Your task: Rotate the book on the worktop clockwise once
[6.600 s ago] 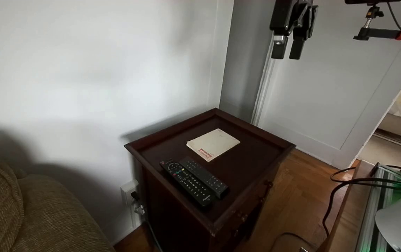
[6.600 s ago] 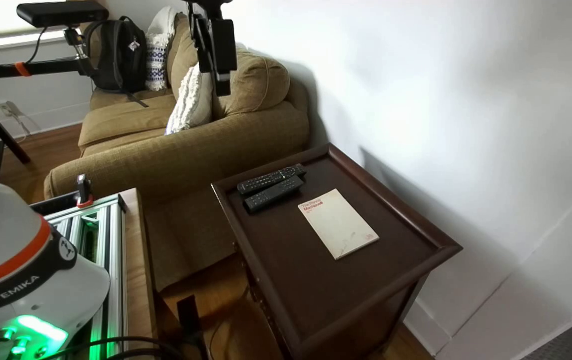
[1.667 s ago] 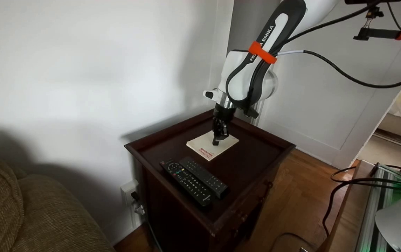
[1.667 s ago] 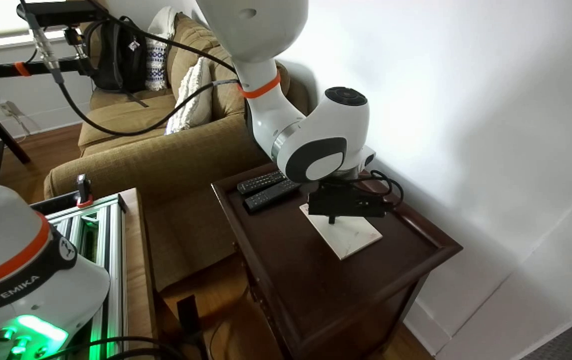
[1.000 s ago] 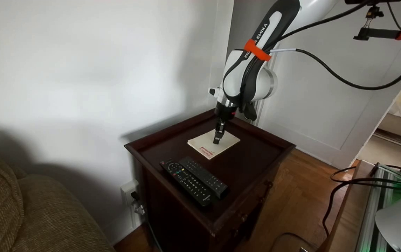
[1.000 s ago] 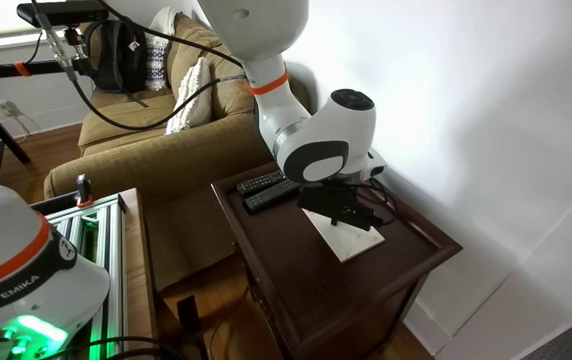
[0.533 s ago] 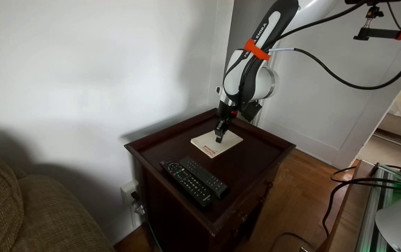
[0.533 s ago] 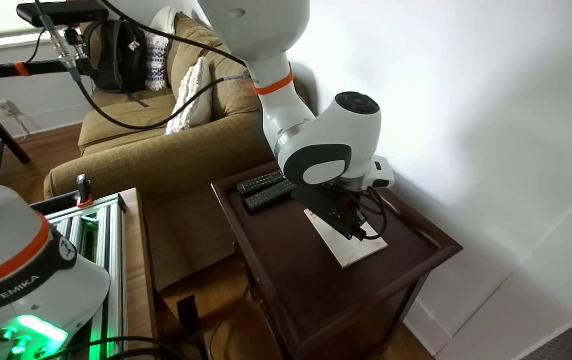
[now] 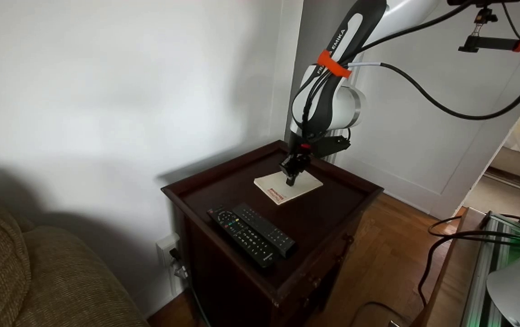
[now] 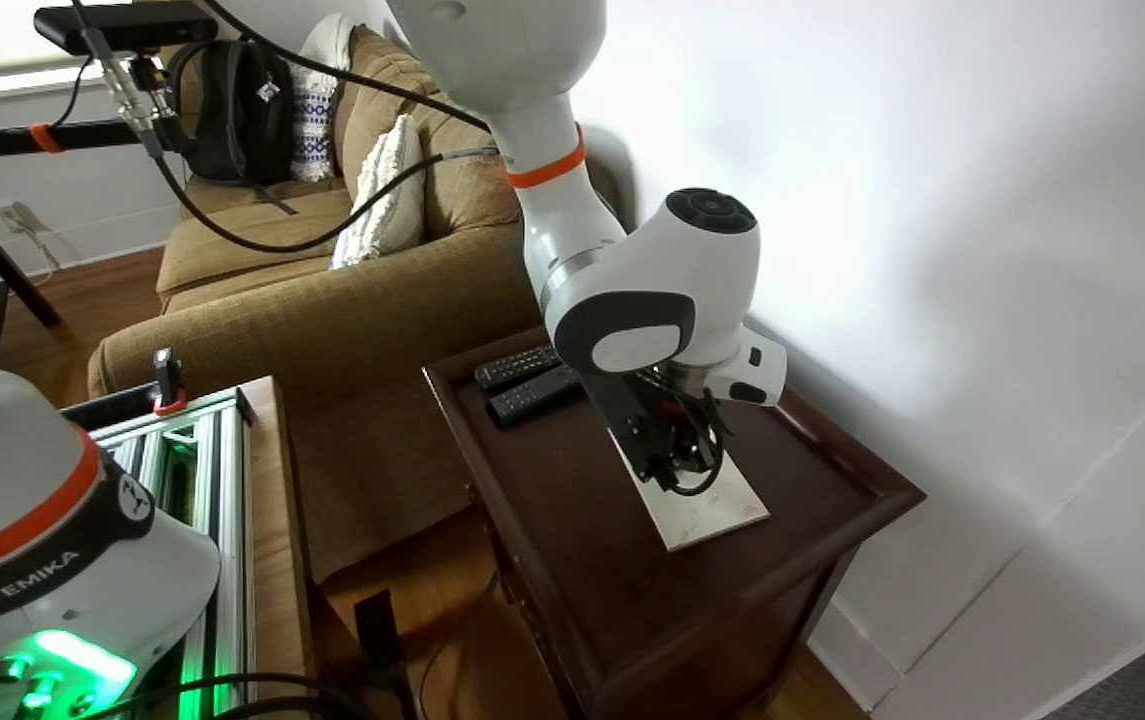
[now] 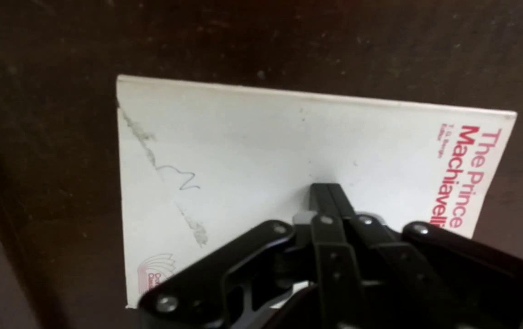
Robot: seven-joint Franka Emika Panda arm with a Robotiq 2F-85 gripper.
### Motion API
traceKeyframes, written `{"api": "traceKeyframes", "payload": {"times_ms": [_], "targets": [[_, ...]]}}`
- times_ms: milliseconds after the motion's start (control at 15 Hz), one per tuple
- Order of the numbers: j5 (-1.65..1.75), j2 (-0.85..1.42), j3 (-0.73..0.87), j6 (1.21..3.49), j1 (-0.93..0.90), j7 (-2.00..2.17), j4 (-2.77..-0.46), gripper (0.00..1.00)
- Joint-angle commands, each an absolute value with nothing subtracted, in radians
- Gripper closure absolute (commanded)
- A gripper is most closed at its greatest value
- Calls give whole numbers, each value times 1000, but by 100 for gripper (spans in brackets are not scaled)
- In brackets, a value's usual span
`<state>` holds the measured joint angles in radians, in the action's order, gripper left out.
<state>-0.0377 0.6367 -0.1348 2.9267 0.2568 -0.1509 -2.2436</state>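
Book (image 9: pixel 289 191), in an exterior view: cream-white, flat on the bench (image 9: pixel 328 200), its red-lettered end toward the shorter remote (image 9: pixel 265 229).
Jaws over it: pointing down, tips at about the middle of the book and seeming to meet it.
Longer remote (image 9: pixel 244 238): on the bench near the rim, just beside the shorter remote; both apart from the book.
Arm (image 10: pixel 572 225), in an exterior view: bent over the bench, covering part of the book and the ends of both remotes, the tips of the jaws hidden.
Sofa (image 10: pixel 362 310): beyond the bench, a black backpack (image 10: pixel 237 110) on its seat.
Title (image 11: pixel 457 176), in the wrist view: red, at the right end of the book, partly hidden by the jaws.
Pen squiggle (image 11: pixel 179 176): left of the tips.
Jaws, up close: drawn together narrow, one tip against the other, the book spreading out beneath them.
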Motion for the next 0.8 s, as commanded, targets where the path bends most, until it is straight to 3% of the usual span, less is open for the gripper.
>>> {"api": "traceKeyframes", "payload": {"times_ms": [0, 733], "targets": [[-103, 655, -95, 2923, 215, -49, -2305, 100], [-392, 674, -192, 3000, 237, 153, -2313, 100]]}}
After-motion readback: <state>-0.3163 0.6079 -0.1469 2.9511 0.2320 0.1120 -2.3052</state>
